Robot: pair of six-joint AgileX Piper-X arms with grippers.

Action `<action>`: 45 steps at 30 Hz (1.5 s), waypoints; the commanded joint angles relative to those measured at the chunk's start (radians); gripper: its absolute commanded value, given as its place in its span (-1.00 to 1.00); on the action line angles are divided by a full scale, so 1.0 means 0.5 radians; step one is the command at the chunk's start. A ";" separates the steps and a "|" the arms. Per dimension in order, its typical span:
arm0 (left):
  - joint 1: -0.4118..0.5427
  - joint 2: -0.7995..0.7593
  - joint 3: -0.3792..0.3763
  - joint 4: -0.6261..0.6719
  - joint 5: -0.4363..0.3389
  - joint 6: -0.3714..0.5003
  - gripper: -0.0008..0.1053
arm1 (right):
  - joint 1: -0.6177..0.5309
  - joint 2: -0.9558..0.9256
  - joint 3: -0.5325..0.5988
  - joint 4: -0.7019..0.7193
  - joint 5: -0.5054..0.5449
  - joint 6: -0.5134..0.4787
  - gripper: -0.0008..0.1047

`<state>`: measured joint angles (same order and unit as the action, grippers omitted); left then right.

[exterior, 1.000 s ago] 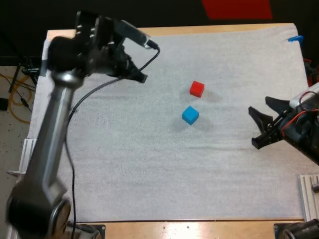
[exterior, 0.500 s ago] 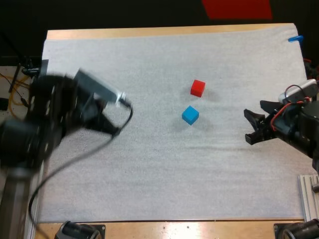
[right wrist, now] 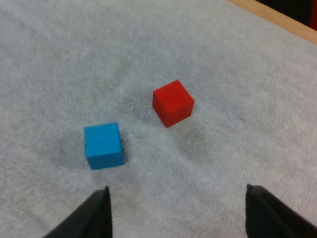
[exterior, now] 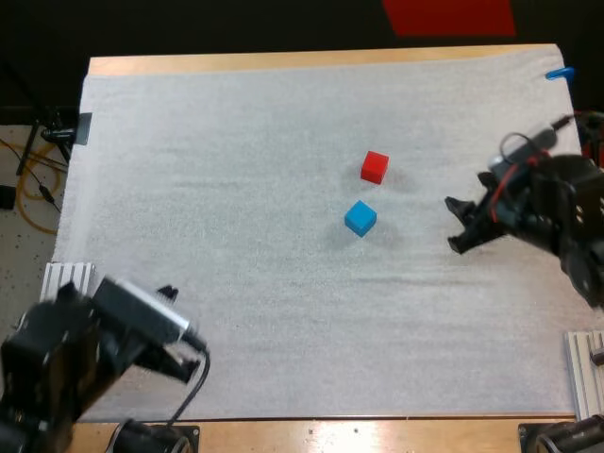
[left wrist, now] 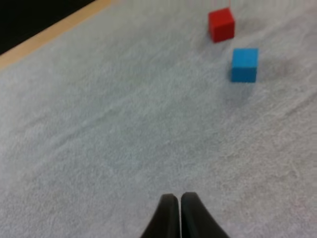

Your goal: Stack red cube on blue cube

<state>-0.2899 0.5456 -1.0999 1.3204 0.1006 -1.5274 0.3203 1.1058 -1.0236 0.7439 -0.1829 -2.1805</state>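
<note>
Though near red cube and blue cube, right fingers apart; left fingers together.

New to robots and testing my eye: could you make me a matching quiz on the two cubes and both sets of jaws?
Things:
1 red cube
2 blue cube
3 left jaws
4 right jaws

States and places:
A open
B cube closer to the far edge of the mat
C shut, empty
D cube closer to the near edge

Pairs: 1-B, 2-D, 3-C, 4-A.
</note>
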 commanded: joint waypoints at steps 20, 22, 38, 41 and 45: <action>-0.002 -0.072 0.009 -0.049 0.015 -0.022 0.03 | 0.001 1.318 -0.830 -0.244 -0.193 -0.515 0.12; -0.002 -0.072 0.009 -0.049 0.015 -0.022 0.03 | 0.005 1.397 -0.887 -0.258 -0.227 -0.515 0.12; -0.002 -0.072 0.009 -0.049 0.015 -0.022 0.03 | 0.112 1.780 -0.978 -0.400 -0.255 -0.541 0.12; -0.002 -0.072 0.009 -0.049 0.015 -0.022 0.03 | 0.112 1.820 -0.978 -0.420 -0.194 -0.552 0.12; -0.002 -0.072 0.009 -0.049 0.015 -0.022 0.03 | 0.112 1.864 -0.978 -0.420 -0.181 -0.557 0.11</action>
<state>-0.2899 0.5102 -1.0957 1.3060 0.1063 -1.5274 0.3761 2.0378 -1.5015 0.5407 -0.2659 -2.4309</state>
